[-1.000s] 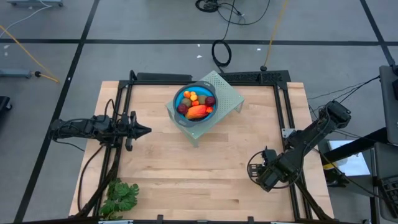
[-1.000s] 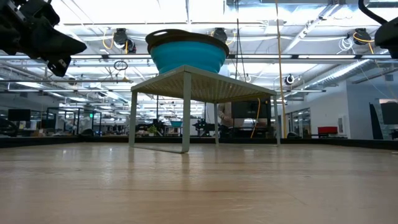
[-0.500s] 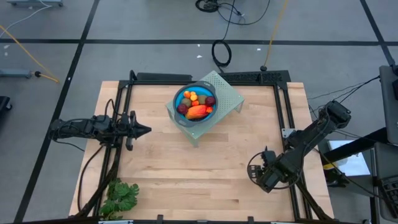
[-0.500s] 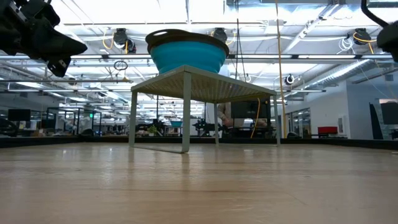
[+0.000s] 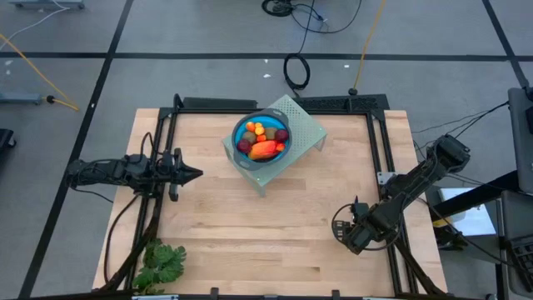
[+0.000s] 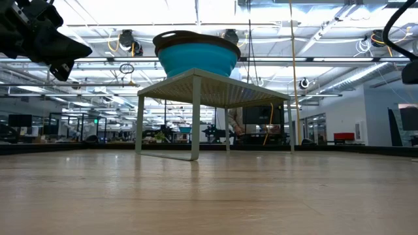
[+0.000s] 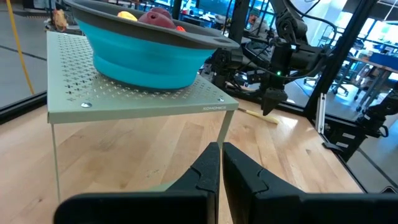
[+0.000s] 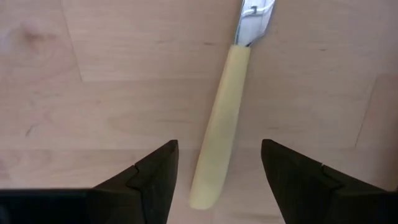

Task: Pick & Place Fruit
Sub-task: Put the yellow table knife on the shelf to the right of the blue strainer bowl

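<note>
Fruit (image 5: 263, 140) approx 8 pcs in 1 bowl (image 5: 240, 130), left fingers (image 7: 219, 163) closed, right fingers (image 8: 158, 171) wide over 1 knife (image 8: 219, 135)

- A pale wooden worktop (image 5: 250, 225) with a black frame round its edges.
- A small pale green perforated metal stand (image 5: 304, 127) sits toward the far side of the worktop, set at an angle, on thin legs.
- A blue bowl (image 6: 198, 55) with a dark grey rim rests on top of the stand, near its left corner.
- A green leafy bunch (image 5: 161, 264) lies at the near left corner of the worktop.
- A slim yellow-handled knife (image 8: 219, 127) lies flat on the wood near the right edge, its metal blade only partly seen.
- Black cables coil on the grey floor (image 5: 208, 33) beyond the worktop.
</note>
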You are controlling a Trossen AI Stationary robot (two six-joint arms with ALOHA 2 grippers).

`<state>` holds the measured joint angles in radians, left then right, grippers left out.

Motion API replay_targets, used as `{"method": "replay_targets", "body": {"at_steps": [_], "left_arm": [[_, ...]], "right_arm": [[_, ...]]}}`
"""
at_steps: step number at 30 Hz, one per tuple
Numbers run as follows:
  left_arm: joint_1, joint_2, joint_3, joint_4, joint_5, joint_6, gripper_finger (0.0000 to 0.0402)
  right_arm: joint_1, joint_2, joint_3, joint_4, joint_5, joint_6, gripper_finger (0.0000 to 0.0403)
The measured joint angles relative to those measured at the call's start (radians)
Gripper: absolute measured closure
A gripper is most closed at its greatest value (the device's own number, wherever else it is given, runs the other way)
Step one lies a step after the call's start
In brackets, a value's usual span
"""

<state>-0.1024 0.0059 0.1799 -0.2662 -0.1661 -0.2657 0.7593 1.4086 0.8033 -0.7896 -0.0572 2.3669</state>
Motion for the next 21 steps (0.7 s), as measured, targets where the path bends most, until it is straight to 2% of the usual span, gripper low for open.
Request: {"method": "replay_targets", "body": {"at_steps": [6,13,21], "left_arm": [[0.0,0.0,0.0,0.0,0.0,0.0,0.0385],[0.0,0.0,0.0,0.0,0.0,0.0,0.0385],[0.0,0.0,0.0,0.001,-0.002,-0.006,0.0385]], "right_arm": [[-0.002,0.0,-0.035,0.018,0.001,0.004,0.0177],[-0.002,-0.005,-0.122,0.177,-0.001,0.002,0.0177],[-0.002,-0.003,-0.137,0.188,0.002,-0.014,0.0177]]}}
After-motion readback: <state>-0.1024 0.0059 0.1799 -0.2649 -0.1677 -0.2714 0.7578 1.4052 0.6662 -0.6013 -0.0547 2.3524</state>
